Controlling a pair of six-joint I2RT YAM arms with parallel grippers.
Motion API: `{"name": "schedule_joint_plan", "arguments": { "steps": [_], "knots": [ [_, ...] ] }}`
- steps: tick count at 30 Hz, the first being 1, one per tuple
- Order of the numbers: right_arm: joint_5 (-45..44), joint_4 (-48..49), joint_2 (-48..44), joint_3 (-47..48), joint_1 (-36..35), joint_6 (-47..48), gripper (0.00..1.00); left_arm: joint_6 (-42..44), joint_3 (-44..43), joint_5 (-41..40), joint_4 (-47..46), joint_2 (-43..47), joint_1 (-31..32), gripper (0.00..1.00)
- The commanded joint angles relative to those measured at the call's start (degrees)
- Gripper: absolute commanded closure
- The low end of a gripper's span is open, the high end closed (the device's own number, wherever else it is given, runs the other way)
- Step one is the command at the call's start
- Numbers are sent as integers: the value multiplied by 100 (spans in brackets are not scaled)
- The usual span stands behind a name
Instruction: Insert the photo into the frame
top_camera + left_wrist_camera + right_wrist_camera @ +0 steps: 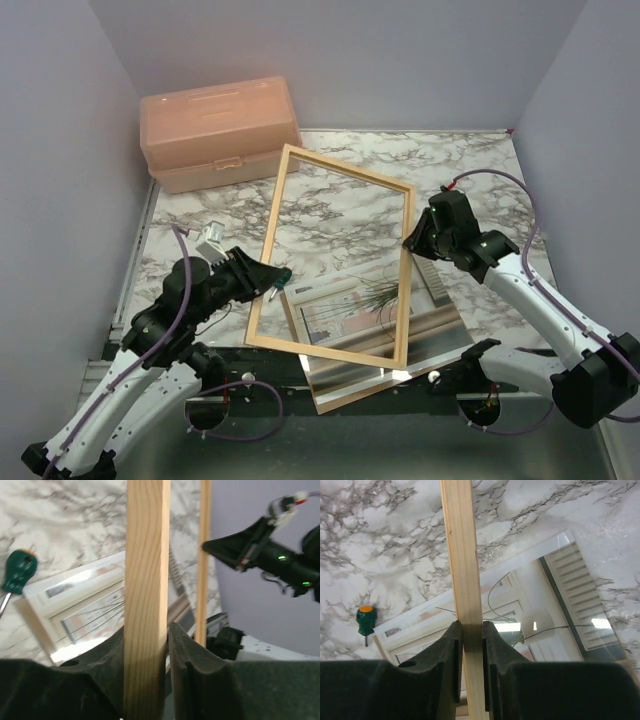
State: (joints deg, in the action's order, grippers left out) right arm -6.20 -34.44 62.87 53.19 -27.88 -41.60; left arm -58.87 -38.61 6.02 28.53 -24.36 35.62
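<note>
**The right gripper clamps the frame above the photo**

Far left, the peach toolbox (220, 130) sits at the back of the marble table (470, 165). In front of it is the left gripper (262, 277), its fingers (192, 655) opening around the left bar of the frame (350, 167), with the wood loose between the pads. Just beside them, a small green-handled screwdriver (283, 274) lies on the marble. The frame stretches across the middle, gripped on the right side only, its near half over the photo (350, 305). The photo lies face up on the table, plant and window showing through the opening, and its right side pokes out past the right bar. Over on the right, the right gripper (410, 240) is clenched firmly on that right bar.
</note>
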Motion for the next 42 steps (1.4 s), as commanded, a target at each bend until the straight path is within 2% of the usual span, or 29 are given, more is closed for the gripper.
{"name": "schedule_joint_plan", "arguments": {
  "steps": [1, 3, 6, 11, 15, 20, 23, 26, 28, 38, 42],
  "knots": [
    [733, 192, 64, 418, -278, 55, 99, 535, 514, 198, 384, -478, 2, 57],
    [691, 219, 121, 394, -271, 172, 99, 632, 640, 337, 229, -524, -10, 48],
    [656, 280, 220, 356, -266, 309, 99, 719, 833, 609, -72, -593, -33, 29],
    [720, 463, 419, 171, -262, 407, 99, 675, 1050, 880, -342, -688, -77, 30],
    [655, 516, 480, 54, -245, 437, 99, 830, 882, 738, 61, -585, -88, 35],
    [649, 564, 537, -22, -177, 421, 100, 1088, 471, 584, 711, -396, -90, 35],
    [712, 653, 576, -112, -156, 393, 99, 1216, 263, 590, 1015, -251, -99, 28],
    [742, 737, 600, -207, -113, 397, 99, 1321, 75, 690, 1232, -159, -101, 14],
    [794, 803, 613, -262, -87, 406, 99, 1343, -32, 769, 1332, -114, -100, 10],
    [638, 877, 638, -410, 10, 508, 100, 1271, -617, 1068, 1936, -25, -107, 12],
    [757, 1011, 587, -495, 19, 496, 100, 1128, -701, 1197, 1909, -60, -108, 18]
  ]
}}
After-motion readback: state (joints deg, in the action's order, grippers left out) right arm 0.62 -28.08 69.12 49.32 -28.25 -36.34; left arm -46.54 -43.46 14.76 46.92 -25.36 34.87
